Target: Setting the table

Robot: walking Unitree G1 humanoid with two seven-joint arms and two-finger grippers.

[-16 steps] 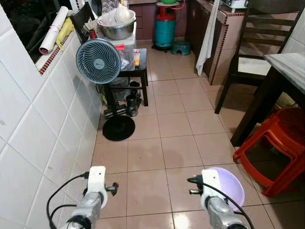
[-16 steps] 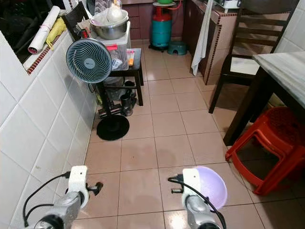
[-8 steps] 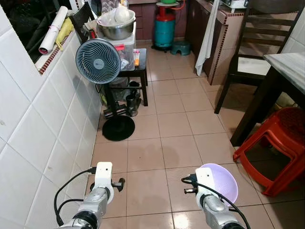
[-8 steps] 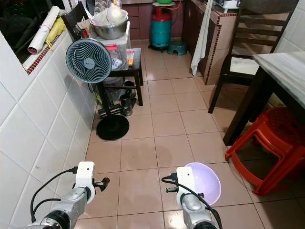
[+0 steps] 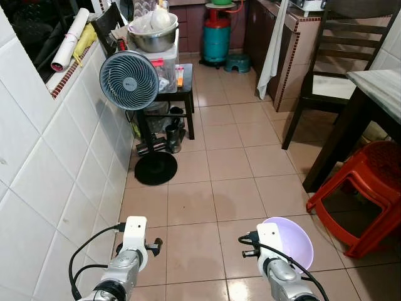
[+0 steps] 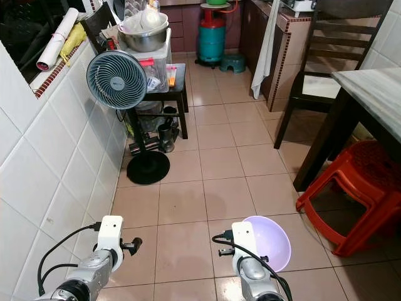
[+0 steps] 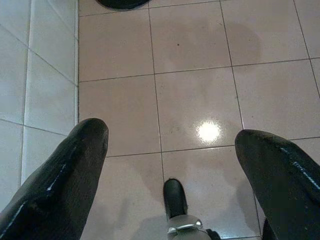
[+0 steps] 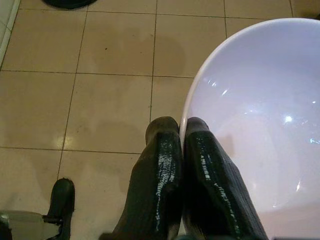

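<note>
Over the tan tiled floor [image 5: 232, 157], the right pincer [image 8: 181, 131] pinches the rim of a round pale purple plastic bowl [image 8: 255, 115]. Left pincer [image 7: 170, 137] hangs spread wide beside the white tiled wall [image 5: 56, 163].

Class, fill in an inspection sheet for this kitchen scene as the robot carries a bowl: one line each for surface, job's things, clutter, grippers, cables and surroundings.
Surface: tiled floor, glossy, with a light glare spot in the left wrist view.
Job's things: lilac bowl, held by its rim, looks empty; marble-topped table ahead on the right.
Clutter: metal basin and containers piled on a small dark stand.
Grippers: right gripper shut on the bowl's rim; left gripper open, holding nothing.
Cables: black leads loop from both wrists.
Surroundings: standing fan by the white tiled wall, gas cylinder, red stool, dark chair.
</note>
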